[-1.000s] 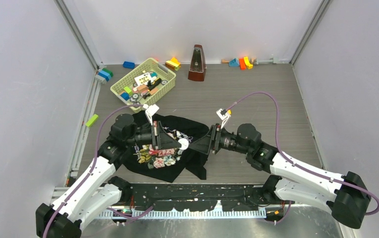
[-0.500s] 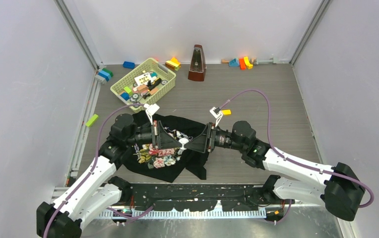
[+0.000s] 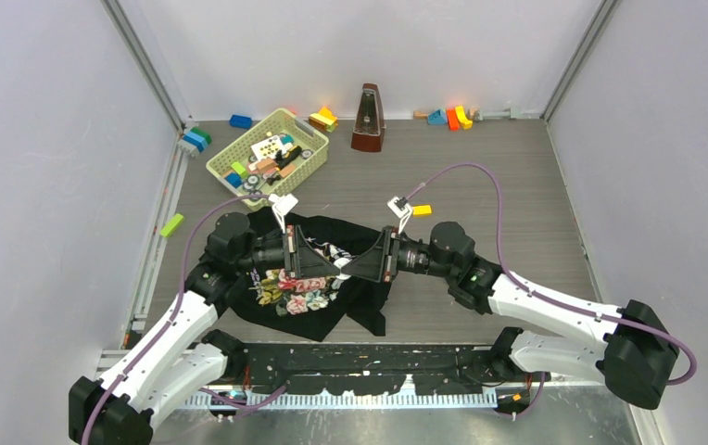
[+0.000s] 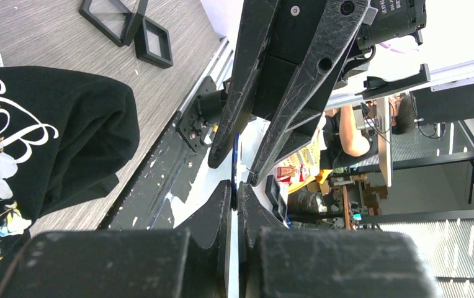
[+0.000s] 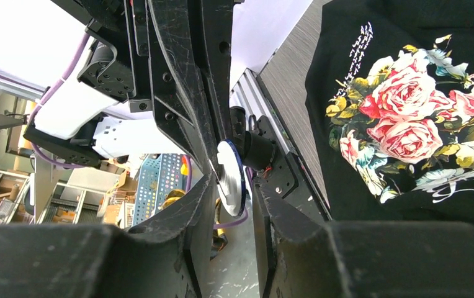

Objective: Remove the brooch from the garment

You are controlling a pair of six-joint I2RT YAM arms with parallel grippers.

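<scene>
Over grey plank table [image 3: 480, 185], between white walls. Reaching in low from the left with left gripper [image 3: 332, 267], forearm level, elbow bent back. Clamped, fingers together, on brooch [image 5: 230, 177], white-faced with blue rim, held on edge above shirt [image 3: 318, 320], clear of the cloth. Reaching in from the right with right gripper [image 3: 351, 269], likewise level, nose to nose with the left. Fingers [image 5: 200, 198] apart, straddling brooch, one on each side, with thin gaps. Meeting over shirt's right part, just beside rose print [image 3: 297, 298].
</scene>
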